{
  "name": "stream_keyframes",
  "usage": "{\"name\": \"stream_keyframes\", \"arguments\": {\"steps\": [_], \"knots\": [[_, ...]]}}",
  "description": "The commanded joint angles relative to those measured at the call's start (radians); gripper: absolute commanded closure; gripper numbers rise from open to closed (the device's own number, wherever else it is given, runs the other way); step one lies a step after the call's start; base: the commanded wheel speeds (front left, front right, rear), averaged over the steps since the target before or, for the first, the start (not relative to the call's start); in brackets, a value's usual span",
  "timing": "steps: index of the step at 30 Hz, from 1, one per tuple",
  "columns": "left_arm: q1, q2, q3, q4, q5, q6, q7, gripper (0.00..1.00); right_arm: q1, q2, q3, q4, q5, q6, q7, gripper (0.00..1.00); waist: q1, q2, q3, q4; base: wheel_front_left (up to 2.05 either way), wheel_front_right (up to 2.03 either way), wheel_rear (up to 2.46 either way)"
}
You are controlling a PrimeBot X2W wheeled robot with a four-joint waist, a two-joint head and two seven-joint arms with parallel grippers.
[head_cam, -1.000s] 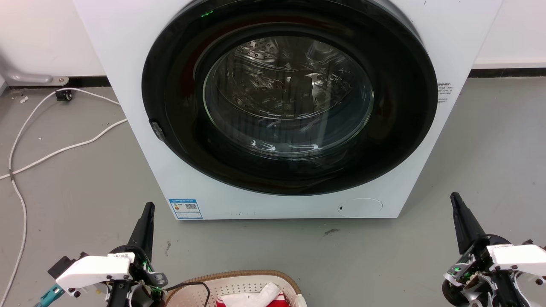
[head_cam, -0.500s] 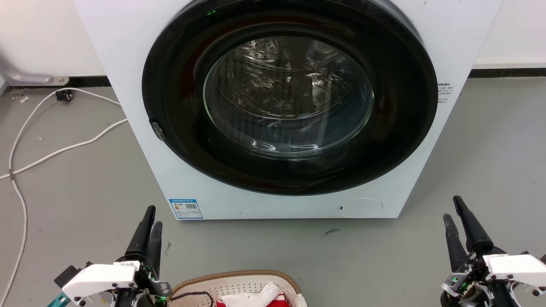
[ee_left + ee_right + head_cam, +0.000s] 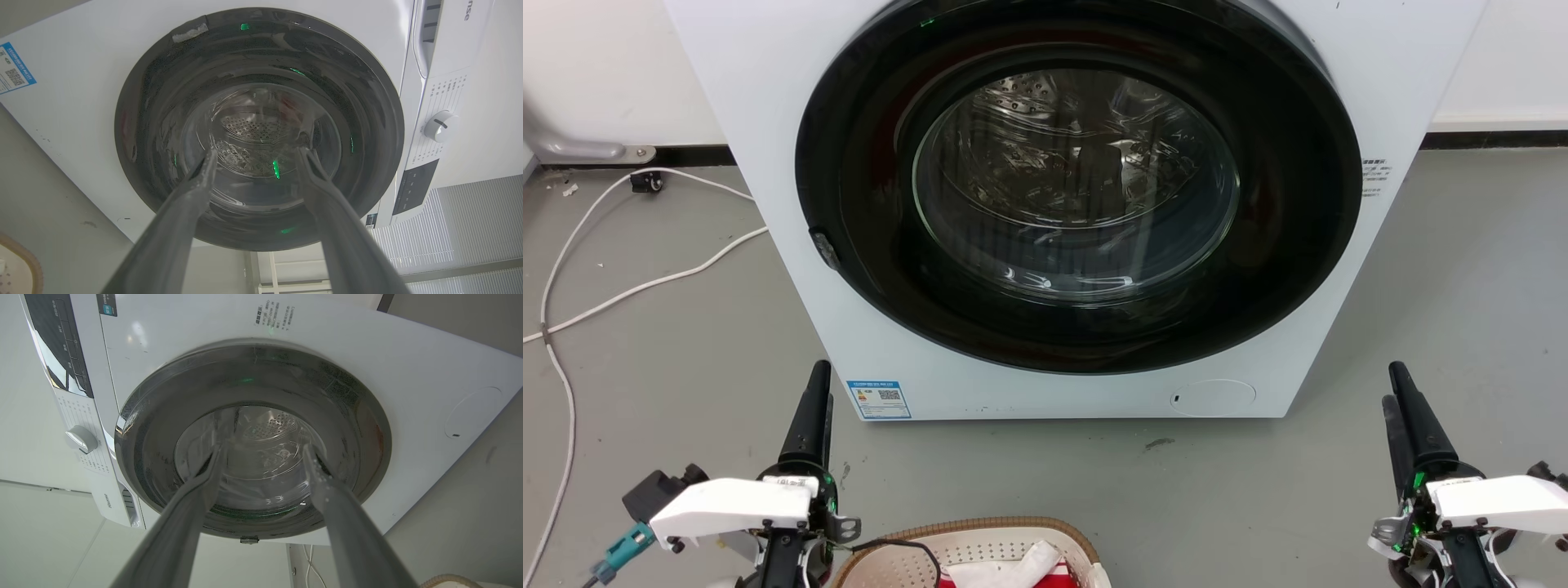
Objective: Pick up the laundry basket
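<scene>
Lying at the bottom centre of the head view, the rounded cream plastic laundry basket (image 3: pixel 980 523) with perforated walls and a brown woven-look rim rests on the grey floor (image 3: pixel 686 392), cut off by the lower edge of the frame. A crumpled white cloth (image 3: pixel 1025 565) and a red item (image 3: pixel 1005 581) lie inside it, and a thin black cable (image 3: pixel 903 545) arcs over its left rim. At the lower left, just beside that rim, the left gripper (image 3: pixel 821 384) points up the frame; the left wrist view shows its two dark fingers (image 3: pixel 204 171) spread apart, holding nothing. At the lower right, well apart from the basket, the right gripper (image 3: pixel 1392 385) also points up the frame, its fingers (image 3: pixel 214 465) likewise parted and empty in the right wrist view. Above the basket stands a white front-loading washing machine (image 3: pixel 784 245) with a closed round dark glass door (image 3: pixel 1078 204) and a small blue label (image 3: pixel 878 399) at its lower left corner. White cables (image 3: pixel 645 286) trail across the floor at the left.
</scene>
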Motion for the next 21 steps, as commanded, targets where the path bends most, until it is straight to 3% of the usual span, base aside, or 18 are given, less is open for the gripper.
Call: {"name": "stream_keyframes", "arguments": {"steps": [1,21], "knots": [[-0.034,0.005,-0.002,-0.03,0.046,-0.002,-0.01,0.0,-0.023,-0.001,0.001,-0.028,-0.048,0.0,-0.01,0.0,0.0,-0.0001,0.0,0.0,0.0,0.0,0.0],[-0.043,0.0,-0.04,-0.085,0.512,-0.002,-0.086,0.0,-0.003,0.001,0.023,-0.105,-0.54,0.0,-0.085,0.0,0.0,-0.0001,-0.003,0.004,0.0,0.0,0.0]]}}
